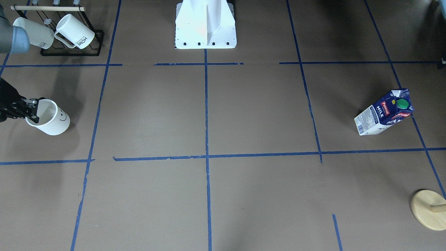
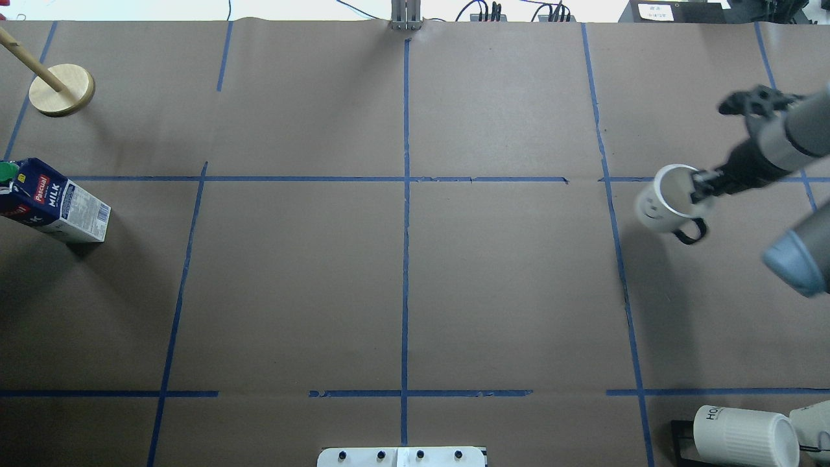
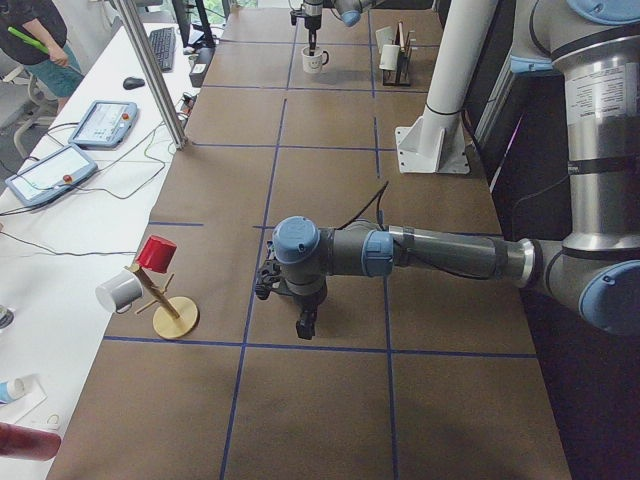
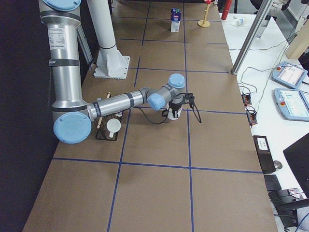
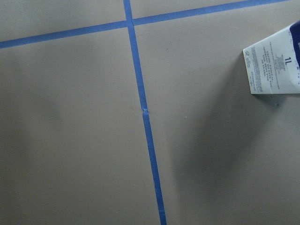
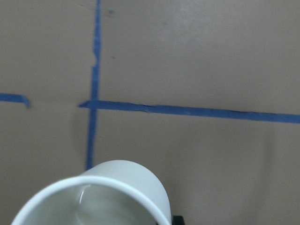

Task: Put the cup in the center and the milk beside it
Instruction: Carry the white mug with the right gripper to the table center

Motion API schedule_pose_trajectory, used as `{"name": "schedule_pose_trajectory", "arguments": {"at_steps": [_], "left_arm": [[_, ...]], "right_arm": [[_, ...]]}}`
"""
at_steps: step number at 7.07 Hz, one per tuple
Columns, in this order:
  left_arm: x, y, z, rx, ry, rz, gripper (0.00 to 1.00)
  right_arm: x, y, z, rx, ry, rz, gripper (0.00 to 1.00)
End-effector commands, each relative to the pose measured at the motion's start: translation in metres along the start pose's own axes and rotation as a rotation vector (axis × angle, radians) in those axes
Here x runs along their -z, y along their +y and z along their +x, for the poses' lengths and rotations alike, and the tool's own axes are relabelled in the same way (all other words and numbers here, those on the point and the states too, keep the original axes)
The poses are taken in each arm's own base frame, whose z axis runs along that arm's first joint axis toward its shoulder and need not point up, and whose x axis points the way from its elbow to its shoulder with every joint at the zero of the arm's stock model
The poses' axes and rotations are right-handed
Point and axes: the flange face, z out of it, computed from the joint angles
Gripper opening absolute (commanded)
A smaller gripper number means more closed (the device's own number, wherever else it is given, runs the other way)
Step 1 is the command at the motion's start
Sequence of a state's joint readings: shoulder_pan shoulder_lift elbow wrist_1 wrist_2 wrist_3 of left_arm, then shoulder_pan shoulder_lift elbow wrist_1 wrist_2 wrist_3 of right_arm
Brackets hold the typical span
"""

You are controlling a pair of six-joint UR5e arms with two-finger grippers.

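Observation:
The cup (image 1: 52, 118), a white mug with a smiley face, is at the robot's right side of the table and also shows in the overhead view (image 2: 664, 204). My right gripper (image 1: 33, 112) is shut on its rim, one finger inside and one outside. The cup is held up off the table. The milk (image 1: 383, 113) stands upright at the robot's left (image 2: 58, 204). My left gripper (image 3: 290, 303) hangs above the table near the milk and shows only in the exterior left view, and it is open. The center (image 1: 207, 156) is bare.
A black rack with ribbed "HOME" mugs (image 1: 69, 35) stands behind the cup, near the robot. A round wooden stand (image 1: 428, 209) is at the far corner beyond the milk. The white robot base (image 1: 205, 28) is at the near middle edge.

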State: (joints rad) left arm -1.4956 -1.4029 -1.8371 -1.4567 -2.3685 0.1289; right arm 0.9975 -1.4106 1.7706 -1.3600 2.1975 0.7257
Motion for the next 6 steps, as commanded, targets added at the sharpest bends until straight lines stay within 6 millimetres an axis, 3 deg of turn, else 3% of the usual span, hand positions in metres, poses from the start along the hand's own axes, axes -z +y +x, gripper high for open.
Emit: {"name": "schedule_pose_trajectory", "arguments": {"at_steps": [1, 3, 4, 6], "left_arm": [[0.001, -0.001, 0.001, -0.003, 0.000, 0.003, 1.00], [0.002, -0.001, 0.003, -0.008, -0.001, 0.005, 1.00], [0.002, -0.001, 0.003, -0.007, -0.001, 0.004, 1.00], [0.002, -0.001, 0.002, -0.006, 0.000, 0.003, 1.00]], "right_arm": [[0.003, -0.041, -0.173, -0.105, -0.008, -0.022, 0.00], [-0.020, -0.067, -0.304, -0.220, 0.013, -0.005, 0.00], [-0.032, -0.064, -0.347, -0.262, 0.019, -0.002, 0.00], [-0.057, -0.038, -0.376, -0.263, 0.047, 0.007, 0.00]]}}
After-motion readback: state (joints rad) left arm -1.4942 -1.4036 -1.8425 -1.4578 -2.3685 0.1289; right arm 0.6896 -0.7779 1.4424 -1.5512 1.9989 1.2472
